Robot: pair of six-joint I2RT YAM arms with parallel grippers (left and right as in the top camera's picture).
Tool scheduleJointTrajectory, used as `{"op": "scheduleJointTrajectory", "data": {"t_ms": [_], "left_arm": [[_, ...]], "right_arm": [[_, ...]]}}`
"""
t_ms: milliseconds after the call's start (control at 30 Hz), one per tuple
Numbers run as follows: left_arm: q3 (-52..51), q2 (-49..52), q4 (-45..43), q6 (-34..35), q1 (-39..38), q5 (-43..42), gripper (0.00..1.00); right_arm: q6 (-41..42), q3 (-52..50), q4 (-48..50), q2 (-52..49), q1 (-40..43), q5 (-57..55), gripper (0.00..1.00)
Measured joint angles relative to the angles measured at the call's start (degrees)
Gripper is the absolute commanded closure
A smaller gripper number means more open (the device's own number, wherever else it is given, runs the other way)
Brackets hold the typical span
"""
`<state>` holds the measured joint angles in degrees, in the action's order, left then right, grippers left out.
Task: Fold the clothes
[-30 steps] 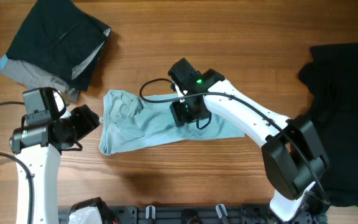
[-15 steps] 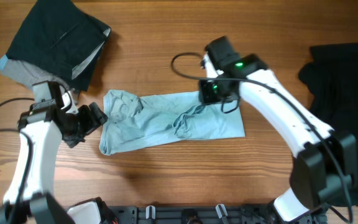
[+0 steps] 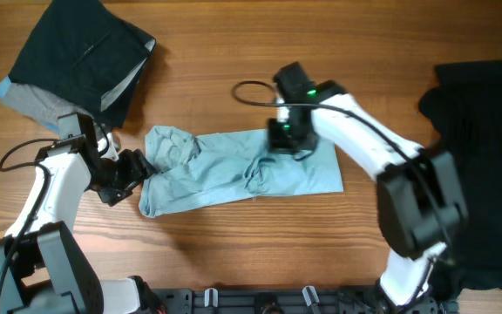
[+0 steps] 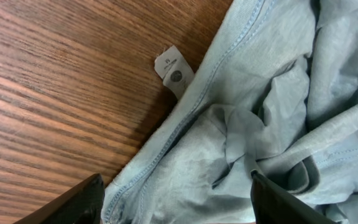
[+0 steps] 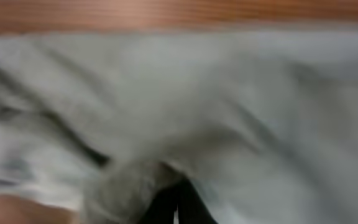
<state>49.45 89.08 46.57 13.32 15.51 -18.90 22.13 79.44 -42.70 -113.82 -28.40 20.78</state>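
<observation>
T-shirt (image 3: pixel 234 171), pale blue, rumpled into a long band, lies mid-desk (image 3: pixel 234 52). The right gripper (image 3: pixel 284 139) has slid back onto it and shut, its hold unclear. The left gripper (image 3: pixel 145 169) has reached its left end, open and empty.

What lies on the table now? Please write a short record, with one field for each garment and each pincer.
table: wooden
light-blue T-shirt: crumpled strip in the middle, white label showing at its edge
left pincer: open, at the shirt's left end
right pincer: shut, seemingly pinching the shirt's upper edge; its wrist view is blurred
dark pile: far left corner, black over grey
black garment: right side, spread out
</observation>
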Motion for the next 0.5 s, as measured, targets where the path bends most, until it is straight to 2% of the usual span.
{"op": "scheduleJointTrajectory", "data": {"t_ms": [67, 167, 300, 500], "left_arm": [[0.0, 0.0, -0.1, -0.2, 0.0, -0.1, 0.20], [0.0, 0.0, -0.2, -0.2, 0.0, -0.1, 0.13], [0.0, 0.0, -0.9, -0.6, 0.0, -0.2, 0.01], [0.0, 0.0, -5.6, -0.9, -0.5, -0.9, 0.00]], "right_arm": [[-3.7, -0.2, 7.5, -1.3, -1.5, 7.7, 0.96], [-5.7, -0.2, 13.0, -0.9, -3.1, 14.3, 0.94], [-6.9, -0.2, 11.6, 1.2, -2.0, 15.6, 0.92], [-7.5, -0.2, 3.1, 6.4, 3.7, 13.6, 0.92]]}}
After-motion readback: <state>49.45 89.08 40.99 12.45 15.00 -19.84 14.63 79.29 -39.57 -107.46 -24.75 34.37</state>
